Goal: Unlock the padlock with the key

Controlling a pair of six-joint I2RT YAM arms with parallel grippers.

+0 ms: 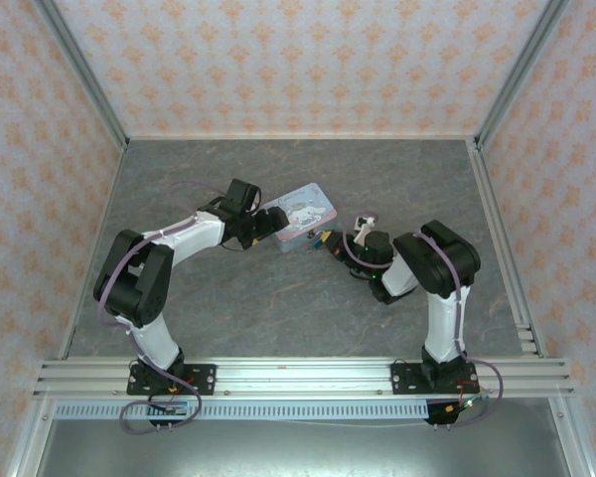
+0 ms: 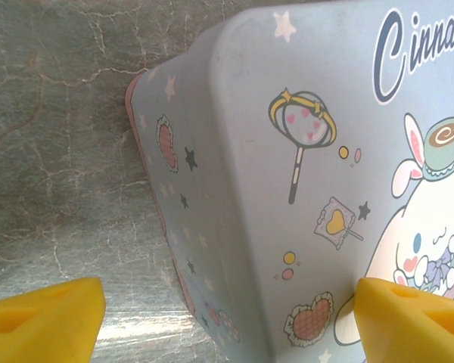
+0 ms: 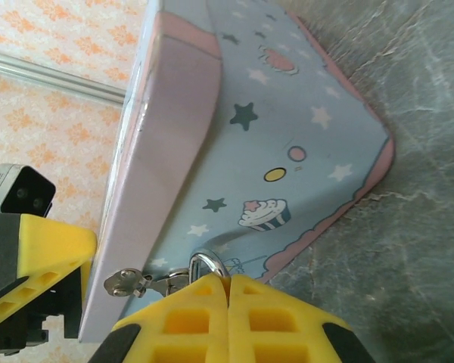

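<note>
The left hand is released, its fingers straddling a corner of the tin on the worktop. The right hand is clenched on a metal ring against the tin's side. The padlock is a teal speck at that hand's tip, just beside the tin.

Pale blue cartoon-printed tin: cropped at top and right.
Small silver metal ring: lower half hidden — inside right gripper.

The tin is smooth printed metal with a soft sheen. The small ring is bright, shiny metal. The tabletop looks mostly matt, grey, marbled. Yellow finger pads look matt, foamy.
</note>
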